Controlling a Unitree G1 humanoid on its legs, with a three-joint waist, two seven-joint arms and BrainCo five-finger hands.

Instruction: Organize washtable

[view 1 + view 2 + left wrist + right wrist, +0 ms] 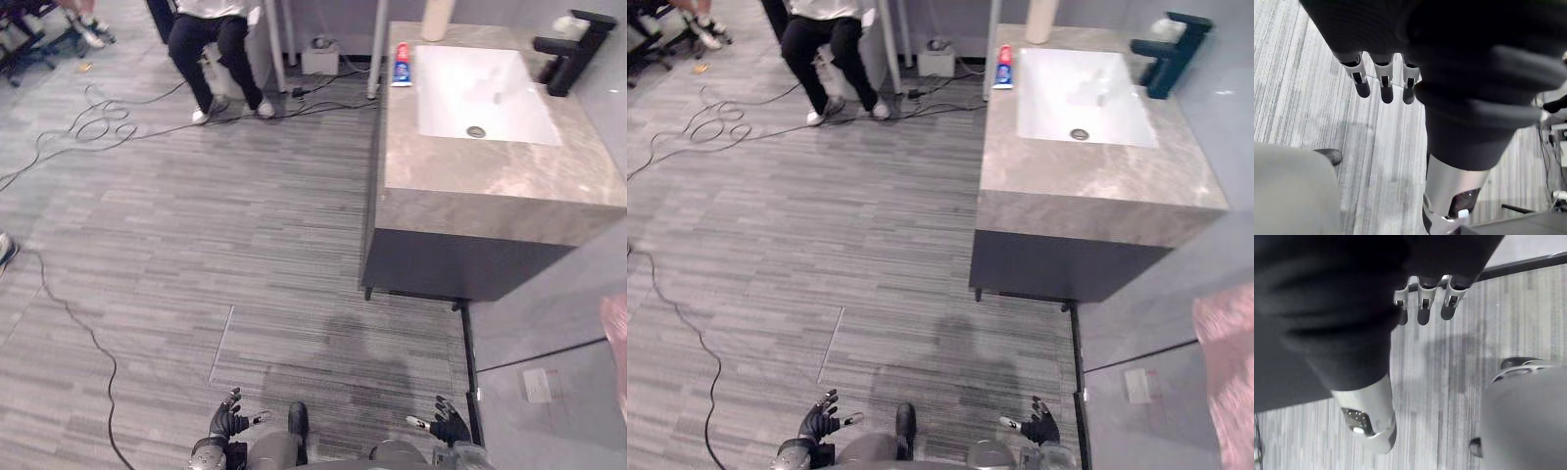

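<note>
The washtable point(490, 181) is a grey marble counter on a dark cabinet, standing ahead to the right. Its white sink point(480, 93) has a black faucet point(573, 49) at the far right. A red, white and blue tube point(401, 65) lies on the counter left of the sink, and a pale cylinder point(436, 18) stands behind it. My left hand point(227, 421) and right hand point(449, 424) hang low over the floor, well short of the washtable. Both are open with relaxed fingers point(1383, 83) and hold nothing.
A person in dark trousers point(211, 44) sits at the far side of the room. Black cables point(98, 122) loop across the grey floor at the left. A small white box point(320, 57) sits by metal posts behind the washtable. A grey wall panel point(549, 313) stands at the right.
</note>
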